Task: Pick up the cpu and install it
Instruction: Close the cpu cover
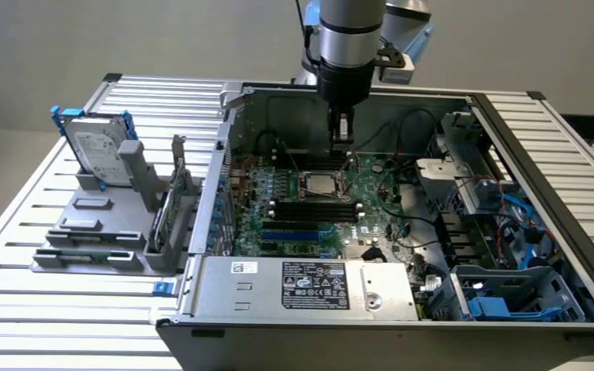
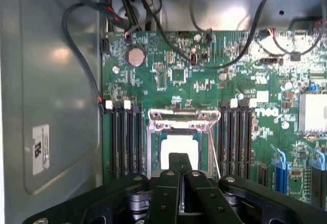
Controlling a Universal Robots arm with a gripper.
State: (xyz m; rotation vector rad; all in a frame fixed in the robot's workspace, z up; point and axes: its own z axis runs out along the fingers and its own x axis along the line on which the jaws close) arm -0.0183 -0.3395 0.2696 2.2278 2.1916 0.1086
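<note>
Now one claw (image 2: 179,158), fingers pressed together with nothing between, over one cpu (image 2: 179,143) in one socket (image 2: 153,132).

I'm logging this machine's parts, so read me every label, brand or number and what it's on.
None can be read.
Power supply label: too small.
Hard drive label: too small.
Case wall sticker: blurred.
Motherboard print: blurred.

The cpu (image 2: 179,142) in socket (image 2: 184,116) on motherboard (image 2: 173,76).
</note>
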